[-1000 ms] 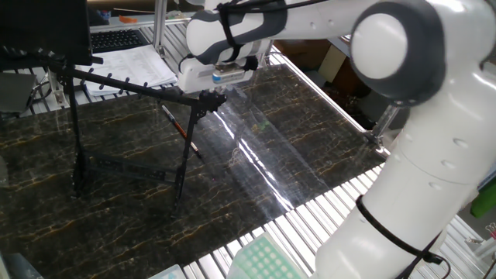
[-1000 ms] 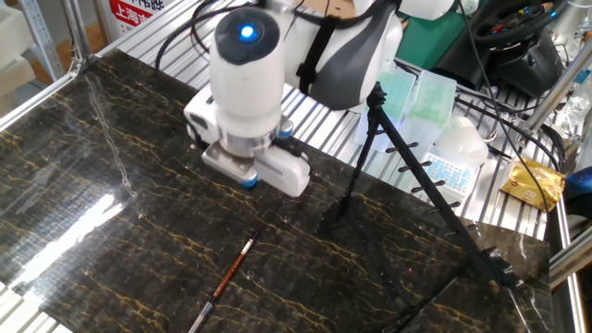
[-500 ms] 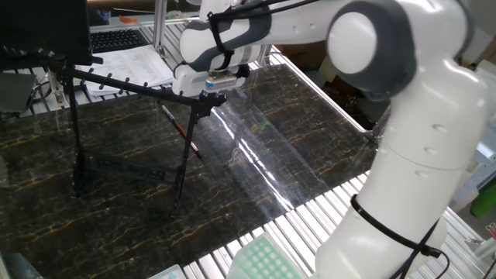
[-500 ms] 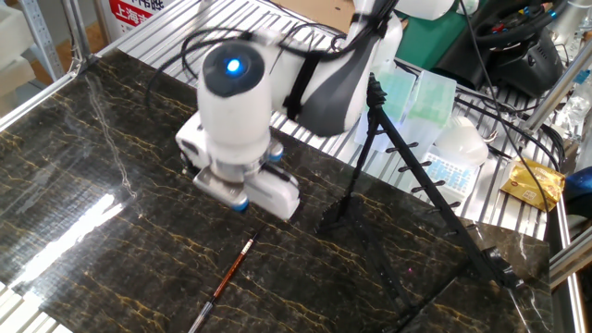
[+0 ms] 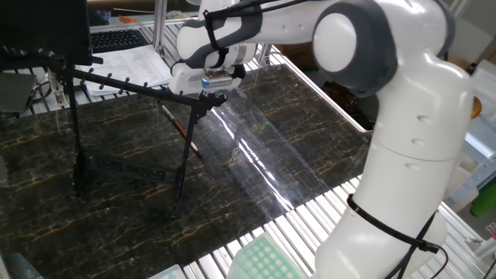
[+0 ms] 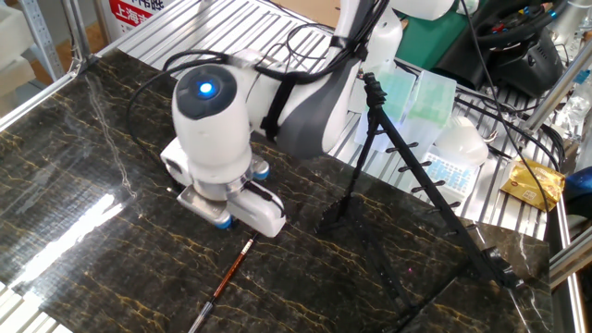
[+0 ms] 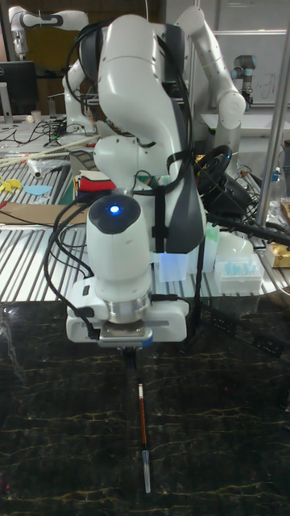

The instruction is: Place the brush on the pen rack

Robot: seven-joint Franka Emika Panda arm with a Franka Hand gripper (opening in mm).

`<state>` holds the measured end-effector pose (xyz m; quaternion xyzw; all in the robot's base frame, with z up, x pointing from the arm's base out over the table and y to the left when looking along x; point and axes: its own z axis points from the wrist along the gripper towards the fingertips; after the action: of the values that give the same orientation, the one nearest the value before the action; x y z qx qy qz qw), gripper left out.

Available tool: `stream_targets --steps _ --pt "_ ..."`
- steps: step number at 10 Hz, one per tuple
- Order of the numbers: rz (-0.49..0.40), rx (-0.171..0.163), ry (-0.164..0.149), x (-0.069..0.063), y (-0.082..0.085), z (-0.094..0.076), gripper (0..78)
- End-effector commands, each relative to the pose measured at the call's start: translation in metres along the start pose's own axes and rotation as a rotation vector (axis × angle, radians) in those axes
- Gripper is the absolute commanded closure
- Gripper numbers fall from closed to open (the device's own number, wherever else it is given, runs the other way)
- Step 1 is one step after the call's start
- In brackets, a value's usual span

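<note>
The brush (image 6: 227, 276), a thin dark stick with a red-orange section, lies flat on the black marble tabletop; it also shows as the brush (image 7: 142, 435) and the brush (image 5: 180, 129). My gripper (image 7: 129, 353) hangs just above the brush's far end, fingers together with nothing between them, and shows too as the gripper (image 5: 212, 99). The pen rack (image 5: 116, 81), a black rod frame with a pegged top bar, stands upright. The brush lies beside one of its legs. In the other fixed view the pen rack (image 6: 416, 166) stands to the right of my hand.
Papers and a keyboard (image 5: 124, 39) lie behind the rack. A green tray (image 5: 263, 260) sits past the table's near edge. Clear plastic boxes (image 6: 421, 92), a yellow packet (image 6: 532, 182) and cables crowd the far side. Slatted metal borders the marble top.
My hand has moved down and toward the brush, ending close over its far end. The brush and the rack have not moved.
</note>
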<state>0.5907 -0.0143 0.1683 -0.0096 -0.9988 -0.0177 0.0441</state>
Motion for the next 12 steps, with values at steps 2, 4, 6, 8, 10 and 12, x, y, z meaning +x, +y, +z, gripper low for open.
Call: stream_targets --steps 2,4,6,8,10,12 --pt "-0.007 0.006 -0.006 -0.011 0.001 0.023 77.6" --pt "-0.011 0.009 -0.006 -0.013 0.001 0.028 77.6" --pt "-0.016 0.007 -0.011 -0.017 0.000 0.037 77.6" --pt "-0.018 0.007 -0.017 -0.023 -0.002 0.044 77.6" --pt "-0.017 0.007 -0.024 -0.025 -0.002 0.047 77.6" --pt "-0.020 0.006 -0.038 -0.025 -0.002 0.052 77.6"
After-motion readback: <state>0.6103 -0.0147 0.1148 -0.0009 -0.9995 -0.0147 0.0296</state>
